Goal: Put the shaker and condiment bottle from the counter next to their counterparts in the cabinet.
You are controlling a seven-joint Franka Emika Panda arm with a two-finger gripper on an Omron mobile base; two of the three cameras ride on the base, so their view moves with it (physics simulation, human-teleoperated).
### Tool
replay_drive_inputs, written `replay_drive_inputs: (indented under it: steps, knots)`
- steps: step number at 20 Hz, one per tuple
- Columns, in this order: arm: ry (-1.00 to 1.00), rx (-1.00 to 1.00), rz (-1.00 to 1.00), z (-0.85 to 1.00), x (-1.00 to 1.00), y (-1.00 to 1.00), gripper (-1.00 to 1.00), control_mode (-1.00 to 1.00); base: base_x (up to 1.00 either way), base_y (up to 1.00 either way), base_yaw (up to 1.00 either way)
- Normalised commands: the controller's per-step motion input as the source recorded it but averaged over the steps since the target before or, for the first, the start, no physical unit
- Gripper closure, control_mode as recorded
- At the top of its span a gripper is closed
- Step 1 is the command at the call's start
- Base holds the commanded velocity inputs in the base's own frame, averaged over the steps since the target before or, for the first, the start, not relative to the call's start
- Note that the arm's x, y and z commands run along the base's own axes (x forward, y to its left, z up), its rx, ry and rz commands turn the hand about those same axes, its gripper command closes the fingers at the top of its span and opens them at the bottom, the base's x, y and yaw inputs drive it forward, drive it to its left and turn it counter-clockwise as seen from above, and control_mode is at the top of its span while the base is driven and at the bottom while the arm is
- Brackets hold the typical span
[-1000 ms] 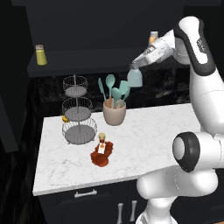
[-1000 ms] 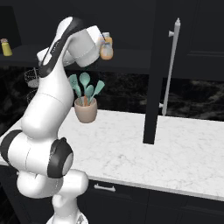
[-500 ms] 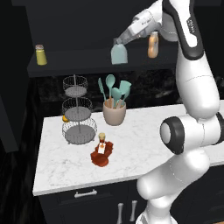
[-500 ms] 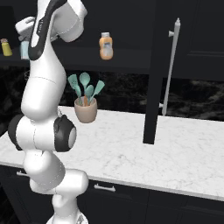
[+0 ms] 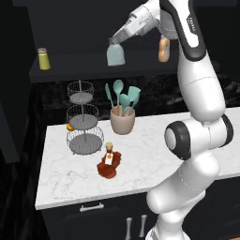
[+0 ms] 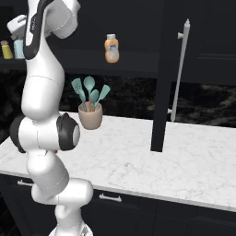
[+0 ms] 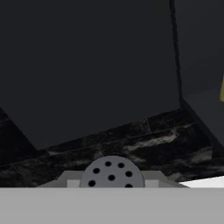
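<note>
My gripper [image 5: 114, 42] is shut on the grey cap of the pale teal shaker [image 5: 115, 55], which hangs in front of the cabinet's black shelf board [image 5: 84, 67]. The shaker is between the yellow shaker [image 5: 43, 58] at the shelf's left and the slim orange bottle [image 5: 163, 49] at its right. From the right base the teal shaker [image 6: 18, 49] appears close beside the yellow shaker [image 6: 6, 50]. The hand view looks down on the holed cap [image 7: 112, 173]. The dark red condiment bottle [image 5: 108, 163] stands on the white counter [image 5: 70, 183].
A beige crock of teal utensils [image 5: 123, 117] and a three-tier wire stand [image 5: 83, 121] stand at the back of the counter, below the shelf. A tall dark cabinet door with a silver handle [image 6: 181, 69] stands open to the right.
The arm has swung left and up with the teal shaker, carrying it past the orange bottle along the shelf front toward the yellow shaker. The red bottle has not moved.
</note>
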Motion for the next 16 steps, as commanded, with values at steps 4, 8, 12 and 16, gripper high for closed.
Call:
replay_drive_inputs:
  steps: [4,8,12,16]
  knots:
    - [-0.34,0.0,0.0,-0.01,0.24,0.54,1.0,-1.0,0.0,0.0,0.0]
    - [-0.02,0.01,0.0,0.0,0.15,0.26,1.0,-1.0,0.0,0.0,0.0]
    - [0.0,0.09,0.0,-0.28,0.2,0.3,1.0,-1.0,0.0,0.0,0.0]
    - [-0.02,0.18,-0.02,-0.48,0.29,0.43,1.0,-1.0,0.0,0.0,0.0]
